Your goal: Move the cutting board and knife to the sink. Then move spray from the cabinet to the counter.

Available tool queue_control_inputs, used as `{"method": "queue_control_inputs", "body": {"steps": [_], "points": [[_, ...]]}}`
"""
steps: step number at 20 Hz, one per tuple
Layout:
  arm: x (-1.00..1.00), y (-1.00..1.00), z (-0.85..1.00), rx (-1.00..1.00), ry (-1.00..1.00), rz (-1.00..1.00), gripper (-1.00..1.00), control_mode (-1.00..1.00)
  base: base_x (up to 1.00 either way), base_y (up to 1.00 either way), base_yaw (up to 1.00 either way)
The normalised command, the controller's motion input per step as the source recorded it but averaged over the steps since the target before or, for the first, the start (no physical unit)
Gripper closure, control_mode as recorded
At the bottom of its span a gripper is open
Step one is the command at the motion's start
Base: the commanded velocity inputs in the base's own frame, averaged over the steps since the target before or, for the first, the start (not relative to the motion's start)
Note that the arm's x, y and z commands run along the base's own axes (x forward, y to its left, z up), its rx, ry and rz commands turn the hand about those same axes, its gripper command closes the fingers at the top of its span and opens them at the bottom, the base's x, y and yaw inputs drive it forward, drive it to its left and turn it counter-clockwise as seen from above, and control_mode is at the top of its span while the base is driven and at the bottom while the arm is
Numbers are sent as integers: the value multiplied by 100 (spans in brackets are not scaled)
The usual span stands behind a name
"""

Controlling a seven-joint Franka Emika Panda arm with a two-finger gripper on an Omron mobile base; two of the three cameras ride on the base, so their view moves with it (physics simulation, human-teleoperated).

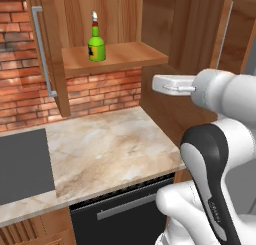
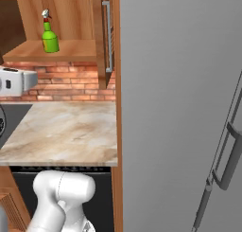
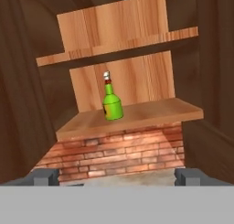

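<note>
- Hand view: the spray [image 3: 112,102] stands upright near the middle of the picture, on the pale shelf [image 3: 151,113] of the cabinet [image 3: 18,81]. The camera looks along the end effector [image 3: 117,176], so this centring suggests the hand is being lined up on the bottle.
- The two finger tips sit far apart, at about 7 and 5 o'clock of that picture, with nothing between them. The end effector is wide and empty, probably so the bottle's body can pass between the fingers.
- The spray is well apart from the finger tips; I judge the reach has yet to close in.
- Left base view: the spray [image 1: 96,44] stands toward the left part of the shelf [image 1: 135,54], at about 11 o'clock of the picture. The cabinet door with its grey bar handle [image 1: 42,51] is swung open at 9 o'clock, which leaves the shelf reachable from the front.
- The beige table [image 1: 110,149] lies just below the shelf, a bare marbled stretch where the bottle could be set down.
- Right base view: the spray [image 2: 49,37] is at 11 o'clock and the table [image 2: 66,131] below it; a tall grey panel [image 2: 179,84] stands to the right.
- The bottle is tall and narrow, so a grip low on its wider body would likely tip it least.
</note>
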Motion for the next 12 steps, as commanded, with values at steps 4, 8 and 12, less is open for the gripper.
{"method": "queue_control_inputs", "body": {"steps": [4, 8, 12], "points": [[23, 0, 28, -1, 0, -2, -100, -100, 0, 0, 0], [33, 0, 6, -1, 2, 0, -100, -100, 0, 0, 0], [29, 0, -3, 0, 0, 0, -100, -100, 0, 0, 0]]}}
